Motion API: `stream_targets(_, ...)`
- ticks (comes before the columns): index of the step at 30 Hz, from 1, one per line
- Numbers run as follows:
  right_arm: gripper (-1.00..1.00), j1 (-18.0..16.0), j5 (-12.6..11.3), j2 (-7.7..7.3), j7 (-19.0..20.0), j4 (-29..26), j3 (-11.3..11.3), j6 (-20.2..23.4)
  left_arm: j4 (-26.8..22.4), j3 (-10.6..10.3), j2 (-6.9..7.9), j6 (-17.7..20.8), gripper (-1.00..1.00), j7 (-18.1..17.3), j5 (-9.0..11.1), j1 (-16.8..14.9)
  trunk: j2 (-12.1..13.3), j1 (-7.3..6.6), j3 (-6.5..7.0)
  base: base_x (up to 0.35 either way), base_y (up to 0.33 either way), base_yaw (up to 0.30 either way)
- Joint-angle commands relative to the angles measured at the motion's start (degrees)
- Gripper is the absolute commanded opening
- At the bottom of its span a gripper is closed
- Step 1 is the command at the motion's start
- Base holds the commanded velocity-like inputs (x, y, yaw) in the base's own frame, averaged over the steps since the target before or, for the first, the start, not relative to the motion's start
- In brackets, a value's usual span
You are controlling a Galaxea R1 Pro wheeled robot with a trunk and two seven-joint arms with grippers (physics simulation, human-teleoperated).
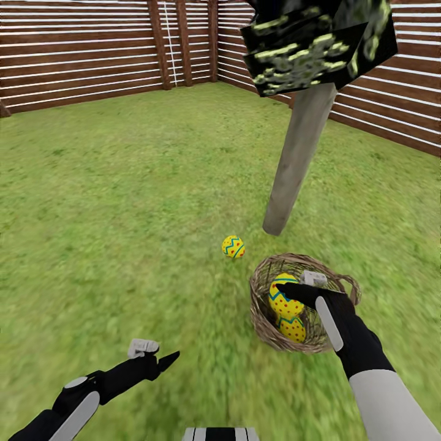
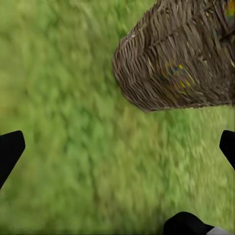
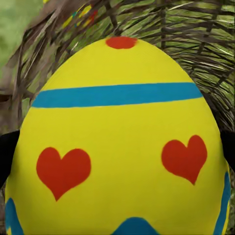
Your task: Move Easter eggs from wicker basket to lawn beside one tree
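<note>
One Easter egg [image 1: 233, 247] lies on the lawn [image 1: 122, 202] a short way from the foot of the tree [image 1: 297, 165]. The wicker basket [image 1: 264, 321] stands just in front of the trunk and holds two more eggs. The upper egg [image 1: 280, 299] sits at rim height and the lower egg [image 1: 294, 329] lies under it. My right gripper [image 1: 293, 289] reaches into the basket, closed, with its fingers holding the upper egg [image 3: 117, 142]. My left gripper [image 1: 160, 356] hovers low over the grass left of the basket [image 2: 176, 58], open with nothing in it.
A brown slat fence [image 1: 79, 55] rings the garden at the back and right. Dark foliage [image 1: 318, 40] hangs overhead above the leaning trunk. Open grass stretches to the left and ahead.
</note>
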Motion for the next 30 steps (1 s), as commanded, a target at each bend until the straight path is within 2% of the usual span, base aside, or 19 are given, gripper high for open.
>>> stream_targets(1,-1.0,0.0,0.3,0.01,0.1,-0.5,1.1,0.3,0.0,-0.1,0.04,0.4,1.0,0.0,0.6,0.0,0.4,-0.23,0.24,-0.005,0.0,0.0)
stream_targets(3,-1.0,0.0,0.4,0.01,0.1,-0.7,1.8,0.3,0.0,-0.1,0.04,0.4,1.0,0.0,0.6,0.0,1.2,-0.67,0.78,-0.001,0.0,0.0)
stream_targets(8,-1.0,0.0,0.4,0.01,0.2,-0.9,2.0,0.3,0.0,-0.1,0.02,0.4,1.0,0.0,0.6,0.0,3.2,-1.77,2.14,-0.012,0.0,0.0)
stream_targets(22,-1.0,0.0,0.4,0.01,0.2,-1.1,2.0,0.3,-0.2,-0.1,0.04,0.4,1.0,0.0,0.5,0.0,8.8,-4.84,5.93,-0.257,-0.06,0.0)
stream_targets(30,-1.0,0.0,-0.3,0.01,0.8,-2.0,1.8,0.5,-0.1,-0.1,0.03,0.3,1.0,0.0,0.5,0.0,12.0,-6.6,8.1,-0.028,-0.003,0.0)
